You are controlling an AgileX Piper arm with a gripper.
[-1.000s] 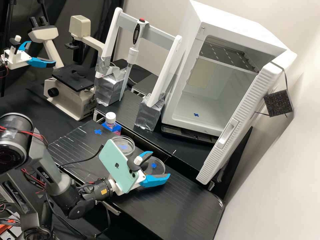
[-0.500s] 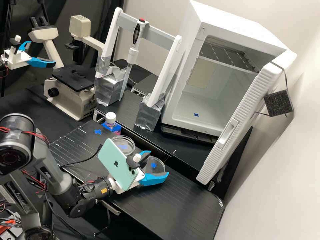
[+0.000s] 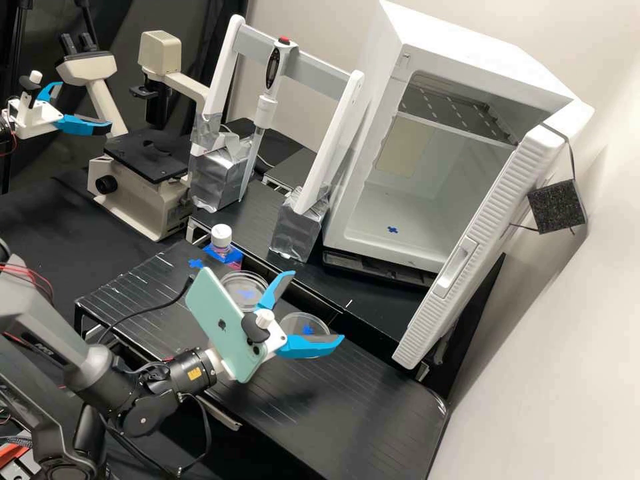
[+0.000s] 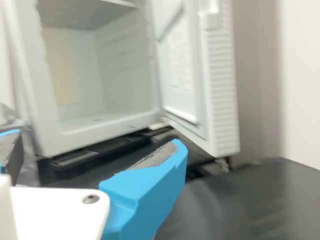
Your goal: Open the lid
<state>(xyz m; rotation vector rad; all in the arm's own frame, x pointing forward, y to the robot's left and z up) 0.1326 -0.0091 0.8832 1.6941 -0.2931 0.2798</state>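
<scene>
Incubator (image 3: 467, 50) at the back, its door (image 3: 513, 177) swung wide, and from the wrist view I'm looking almost straight at it. If I push the reach out too far, I risk clipping that door edge. Here's the arm (image 3: 97, 370): coming in low over the stand's near side, elbow bent, forearm running out towards the stand (image 3: 360, 400), wrist roughly level, nose pointed at the incubator rather than down at the dishes. The phone (image 3: 223, 327) rides upright on the wrist, a broad thing to catch on something if I roll carelessly. Gripper (image 3: 318, 305) is released, jaws spread wide, nothing between them, and it hangs over the stand by the clear rounds. The dish (image 3: 233, 293) sits towards the back edge, over a blue mark. Just beside it lies the lid (image 3: 317, 325), as I read it, flat on its own mark; clear on clear, I can't be sure which round is which. If so, the opening looks done and I only need to back away. The danger: drop the wrist or sweep sideways, and a fingertip nudges the lid off its mark or knocks the dish.
</scene>
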